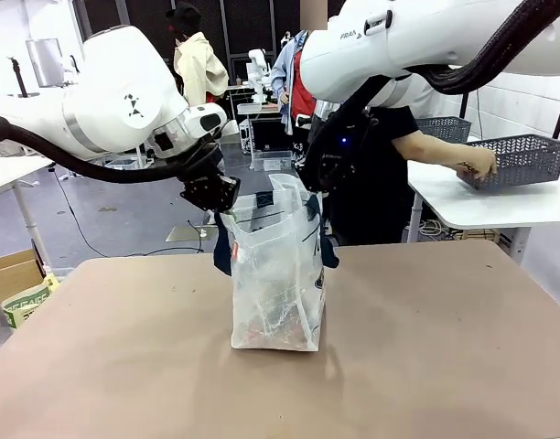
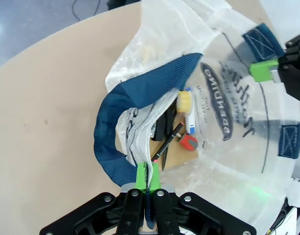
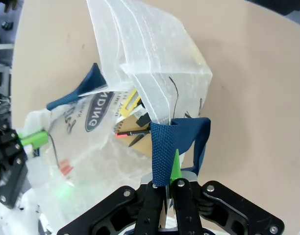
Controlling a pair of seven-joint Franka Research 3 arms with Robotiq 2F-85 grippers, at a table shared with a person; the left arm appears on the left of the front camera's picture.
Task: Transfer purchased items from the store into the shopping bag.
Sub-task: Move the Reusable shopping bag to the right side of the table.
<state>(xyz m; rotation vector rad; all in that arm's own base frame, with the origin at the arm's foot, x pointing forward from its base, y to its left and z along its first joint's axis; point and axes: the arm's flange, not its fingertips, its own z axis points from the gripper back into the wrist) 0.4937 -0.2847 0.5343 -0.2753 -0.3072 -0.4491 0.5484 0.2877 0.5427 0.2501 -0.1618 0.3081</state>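
Shopping bag (image 1: 278, 274) of translucent whitish plastic, navy handles clamped by left gripper (image 2: 148, 176) at 10 o'clock and right gripper (image 3: 165, 180) at 1 o'clock; dark grey lattice basket (image 1: 527, 157) at 3 o'clock.

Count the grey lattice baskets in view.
2. The near basket sits on the white side table at the right, under the person's hand. The far basket stands behind it, farther back. Others may be hidden.
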